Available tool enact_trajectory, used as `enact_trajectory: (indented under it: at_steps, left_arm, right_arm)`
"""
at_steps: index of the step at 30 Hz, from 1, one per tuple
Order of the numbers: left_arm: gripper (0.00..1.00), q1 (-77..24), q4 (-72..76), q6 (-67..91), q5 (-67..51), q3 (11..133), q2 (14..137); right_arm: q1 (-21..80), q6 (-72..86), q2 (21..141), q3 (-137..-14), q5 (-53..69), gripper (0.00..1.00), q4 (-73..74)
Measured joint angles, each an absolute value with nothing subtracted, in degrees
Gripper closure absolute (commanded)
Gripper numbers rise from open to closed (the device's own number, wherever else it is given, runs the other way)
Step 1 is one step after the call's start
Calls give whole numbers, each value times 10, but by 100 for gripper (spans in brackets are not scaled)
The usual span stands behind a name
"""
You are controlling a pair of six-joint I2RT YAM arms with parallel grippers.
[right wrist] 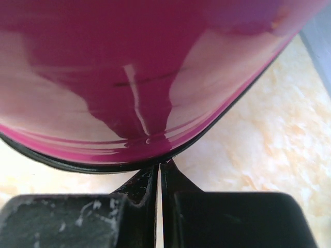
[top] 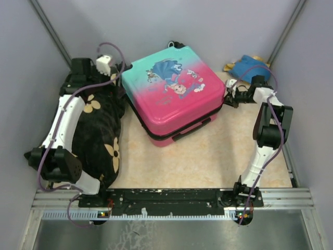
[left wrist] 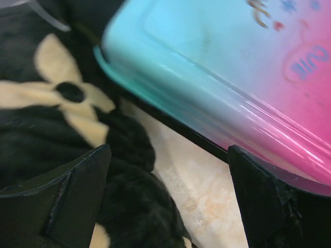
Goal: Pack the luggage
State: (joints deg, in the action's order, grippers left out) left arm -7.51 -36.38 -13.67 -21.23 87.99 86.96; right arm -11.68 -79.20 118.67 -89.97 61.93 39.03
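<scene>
Luggage (top: 174, 94): lies flat on the worktop (top: 208, 156), centre-rear, shells closed, printed side up. The teal end points to the back, the pink end to the front. A black seam runs round its middle.

Blanket (top: 99, 130): bunched on the left of the worktop, under the left arm. Its far end lies against the luggage's left side.

Left hand (left wrist: 168, 152): at the luggage's rear-left corner, well above the blanket. Jaws stand wide apart with nothing held. Blanket and a strip of bare worktop show between the fingers (left wrist: 67, 201). The right finger sits by the pink part of the luggage's edge; whether it touches cannot be told from the wrist view.

Right hand (right wrist: 159, 168): at the luggage's right side, low to the worktop. Jaws are fully closed, pads together, nothing between them. The tips meet the black seam below the pink shell, apparently in contact.

Blue cloth (top: 247, 66): lies at the rear right, behind the right arm, apart from the luggage.
</scene>
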Motion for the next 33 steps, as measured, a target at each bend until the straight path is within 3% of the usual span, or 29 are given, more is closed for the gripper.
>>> enact_trajectory:
  at_steps: [3, 11, 14, 20, 33]
  left_arm:
    - [1, -16, -370, -112, -238, 905, 891]
    - [1, -6, -361, -54, -372, 931, 986]
    - [9, 11, -369, -67, -408, 970, 1025]
    - [24, 14, -374, -103, -439, 1051, 1100]
    - [27, -3, -369, -138, -437, 1077, 1121]
  right_arm:
    - [-100, -823, 1152, -853, 618, 100, 407]
    - [-17, -877, 1066, -747, 608, 100, 475]
    - [6, -861, 1019, -695, 601, 100, 469]
    - [47, -724, 905, -587, 567, 100, 396]
    - [-24, -408, 964, -624, 566, 100, 228]
